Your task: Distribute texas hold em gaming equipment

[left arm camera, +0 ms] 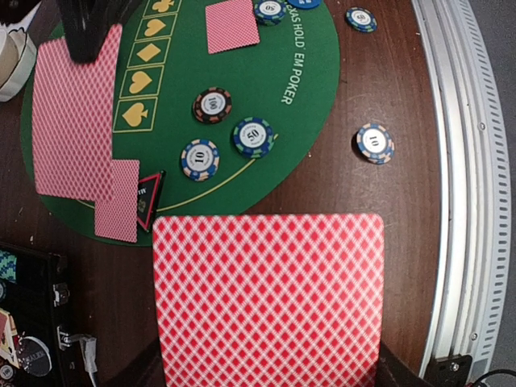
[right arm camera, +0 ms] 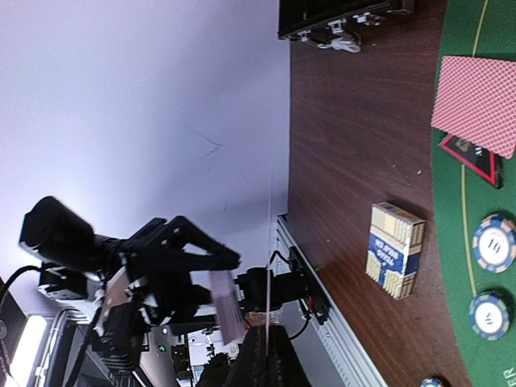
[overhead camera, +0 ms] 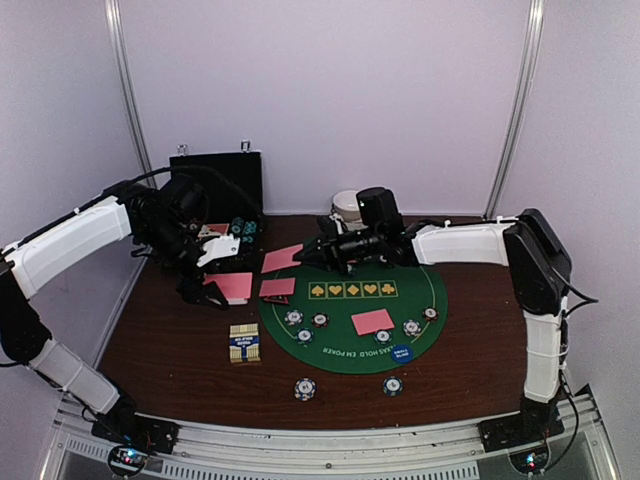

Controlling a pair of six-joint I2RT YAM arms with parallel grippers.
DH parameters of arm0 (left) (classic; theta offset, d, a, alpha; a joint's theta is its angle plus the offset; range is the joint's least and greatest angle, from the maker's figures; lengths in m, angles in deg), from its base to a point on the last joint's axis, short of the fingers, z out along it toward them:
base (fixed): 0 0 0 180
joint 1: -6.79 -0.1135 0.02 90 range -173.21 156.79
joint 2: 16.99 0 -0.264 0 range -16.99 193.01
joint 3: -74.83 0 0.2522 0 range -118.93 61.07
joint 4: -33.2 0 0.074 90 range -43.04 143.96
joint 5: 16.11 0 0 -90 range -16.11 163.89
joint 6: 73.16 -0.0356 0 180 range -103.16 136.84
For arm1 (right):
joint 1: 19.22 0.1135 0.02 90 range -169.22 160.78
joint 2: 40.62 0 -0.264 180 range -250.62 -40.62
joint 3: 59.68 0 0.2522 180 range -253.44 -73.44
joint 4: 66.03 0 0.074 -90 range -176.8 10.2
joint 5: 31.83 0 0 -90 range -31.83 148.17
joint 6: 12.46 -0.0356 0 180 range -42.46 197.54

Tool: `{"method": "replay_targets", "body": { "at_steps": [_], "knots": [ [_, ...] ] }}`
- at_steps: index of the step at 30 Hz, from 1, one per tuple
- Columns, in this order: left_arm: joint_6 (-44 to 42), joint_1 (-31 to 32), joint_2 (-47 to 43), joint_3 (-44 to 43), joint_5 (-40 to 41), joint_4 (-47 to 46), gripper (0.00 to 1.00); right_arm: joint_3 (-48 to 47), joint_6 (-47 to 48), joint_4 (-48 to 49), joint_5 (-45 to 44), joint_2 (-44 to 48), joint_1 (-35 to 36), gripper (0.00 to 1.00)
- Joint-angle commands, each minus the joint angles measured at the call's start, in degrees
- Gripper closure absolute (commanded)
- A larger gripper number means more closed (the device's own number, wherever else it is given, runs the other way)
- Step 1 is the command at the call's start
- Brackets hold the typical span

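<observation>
Pinch on both sides, we note: left gripper (overhead camera: 212,289) holds pink-backed card (left arm camera: 266,298) above left of table (overhead camera: 150,335); right gripper (overhead camera: 307,254) clamps second card (overhead camera: 282,258) over far-left edge of green mat (overhead camera: 345,345); poker chips (left arm camera: 252,137) on mat.

Pink card (right arm camera: 476,103) at green mat's (right arm camera: 463,32) edge

My left claw (overhead camera: 214,290) pinches a pink-backed card (left arm camera: 266,298) flat, face down; three striped chips (left arm camera: 252,137) and a red triangular marker (left arm camera: 147,200) lie ahead.
</observation>
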Motion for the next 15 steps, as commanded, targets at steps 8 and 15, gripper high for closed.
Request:
{"method": "replay_targets", "body": {
  "at_steps": [8, 15],
  "knots": [
    [-0.7, -0.4, -1.7, -2.0, -1.0, 0.0, 0.63, -17.0, 12.1, -14.5, -4.2, -16.5, -0.4, 1.00],
    [-0.8, -0.4, -1.7, -2.0, -0.9, -0.1, 0.64, -25.9, 15.1, -20.5, -6.4, -24.0, -0.4, 1.00]
  ]
}}
